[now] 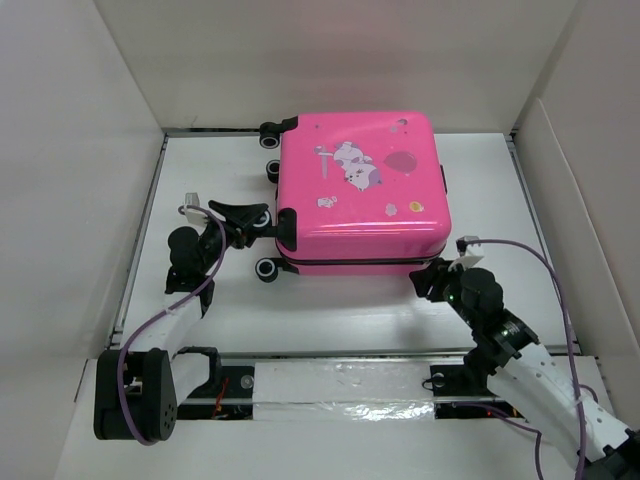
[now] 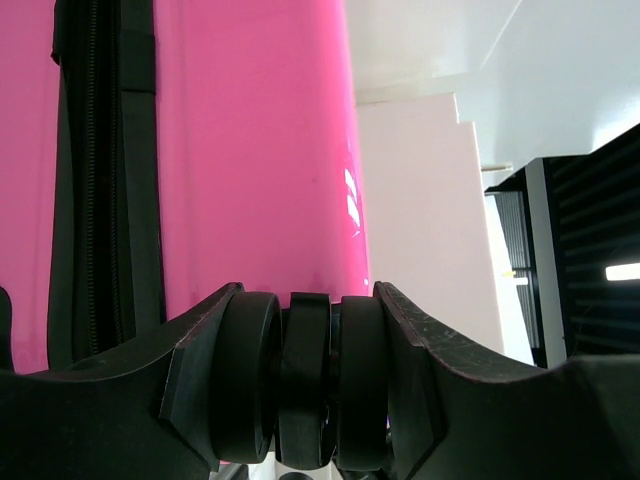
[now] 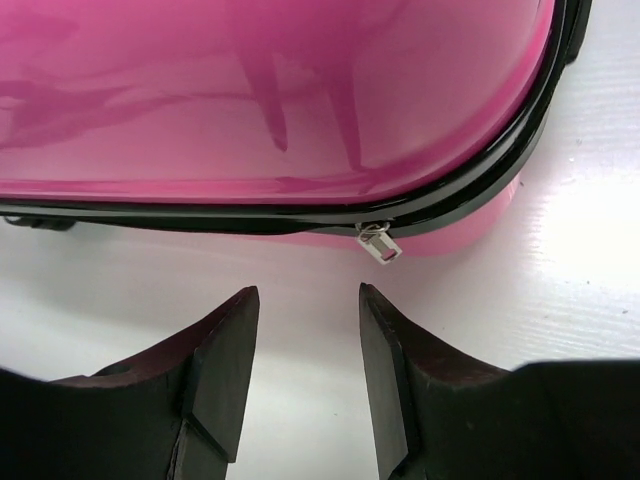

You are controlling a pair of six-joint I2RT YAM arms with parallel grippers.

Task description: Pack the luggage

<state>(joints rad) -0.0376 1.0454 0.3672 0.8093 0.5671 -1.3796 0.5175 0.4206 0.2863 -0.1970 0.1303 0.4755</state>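
Observation:
The luggage (image 1: pixel 360 190), a bright pink hard-shell suitcase with a cartoon print, lies flat and closed at the back middle of the white table. My left gripper (image 1: pixel 262 220) is at its left side, shut on a black caster wheel (image 2: pixel 305 380) that fills the space between both fingers; the pink shell (image 2: pixel 260 150) rises right behind it. My right gripper (image 1: pixel 428 280) is at the front right corner. It stands open (image 3: pixel 308 310) with only bare table between its fingers. A small silver zipper pull (image 3: pixel 379 243) hangs from the black zip seam just beyond the right fingertip, not touched.
White walls (image 1: pixel 90 150) box in the table on the left, back and right. Another caster wheel (image 1: pixel 266 270) sticks out at the suitcase's front left corner. A taped rail (image 1: pixel 340 385) runs along the near edge between the arm bases.

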